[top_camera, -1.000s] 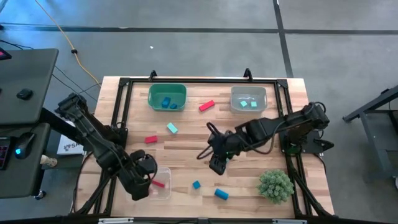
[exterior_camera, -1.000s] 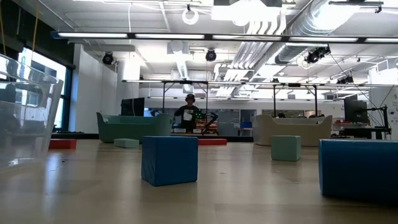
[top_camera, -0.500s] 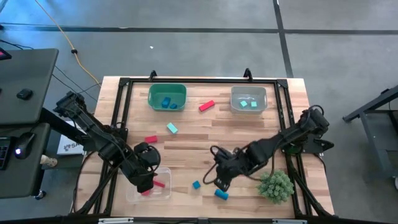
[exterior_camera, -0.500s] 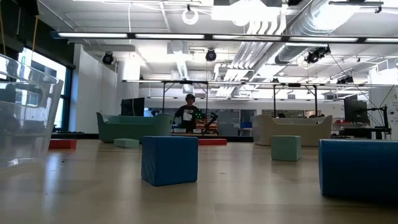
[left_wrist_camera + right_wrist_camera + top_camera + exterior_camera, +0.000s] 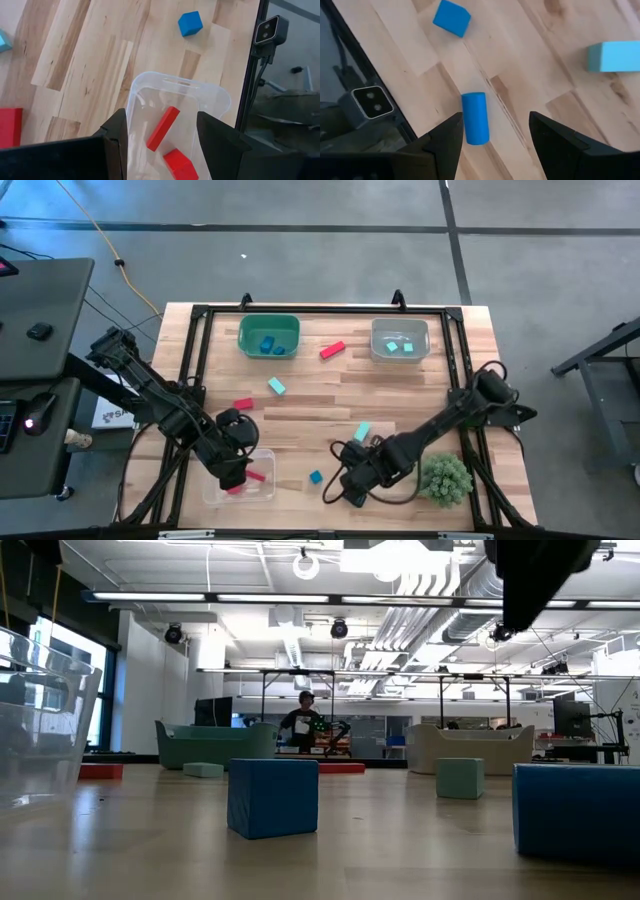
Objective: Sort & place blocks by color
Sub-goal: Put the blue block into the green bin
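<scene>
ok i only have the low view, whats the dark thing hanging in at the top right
observer: that's the right arm. From above, the right gripper is near the table's front edge, by the green plant.
operator: is it holding anything
observer: no. Its wrist view shows the fingers open on either side of a blue bar lying on the wood, not touching it.
operator: anything in the clear bin on my left
observer: two red blocks lie in the clear bin, and the left gripper hangs open over it.
</scene>
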Robot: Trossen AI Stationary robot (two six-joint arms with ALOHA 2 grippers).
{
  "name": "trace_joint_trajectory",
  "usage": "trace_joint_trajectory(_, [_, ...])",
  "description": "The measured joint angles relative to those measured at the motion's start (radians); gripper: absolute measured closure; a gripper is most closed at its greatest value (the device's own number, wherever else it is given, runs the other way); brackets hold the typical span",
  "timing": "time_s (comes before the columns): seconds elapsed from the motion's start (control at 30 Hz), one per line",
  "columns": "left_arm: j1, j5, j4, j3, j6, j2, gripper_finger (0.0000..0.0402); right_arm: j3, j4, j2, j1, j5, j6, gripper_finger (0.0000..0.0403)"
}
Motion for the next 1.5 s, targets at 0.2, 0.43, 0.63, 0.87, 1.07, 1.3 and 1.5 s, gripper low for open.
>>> trace_joint_trajectory(0.2, [0.0, 0.002, 0.0, 0.0, 0.0, 0.0, 0.0245, 0.0, 0.021, 0.049, 0.019, -0.003, 0.004, 0.0187])
trace_joint_trajectory(0.43, [0.0, 0.002, 0.0, 0.0, 0.001, 0.001, 0.0245, 0.0, 0.035, 0.099, 0.033, -0.055, 0.009, 0.0183])
trace_joint_trajectory(0.63, [0.0, 0.002, 0.0, 0.0, 0.027, 0.001, 0.0245, 0.0, 0.056, 0.133, 0.045, -0.061, 0.027, 0.0159])
trace_joint_trajectory(0.87, [0.0, 0.001, -0.001, 0.0, 0.048, 0.001, 0.0245, 0.0, 0.074, 0.169, 0.056, -0.098, 0.027, 0.0147])
trace_joint_trajectory(1.07, [0.0, 0.001, -0.002, 0.0, 0.055, 0.001, 0.0245, 0.0, 0.078, 0.202, 0.058, -0.1, 0.027, 0.0146])
trace_joint_trajectory(1.3, [0.0, 0.001, -0.003, 0.0, 0.071, 0.001, 0.0245, 0.001, 0.085, 0.241, 0.058, -0.131, 0.052, 0.0148])
trace_joint_trajectory(1.5, [0.0, 0.001, -0.003, 0.0, 0.078, 0.001, 0.0245, 0.001, 0.08, 0.249, 0.055, -0.14, 0.063, 0.0199])
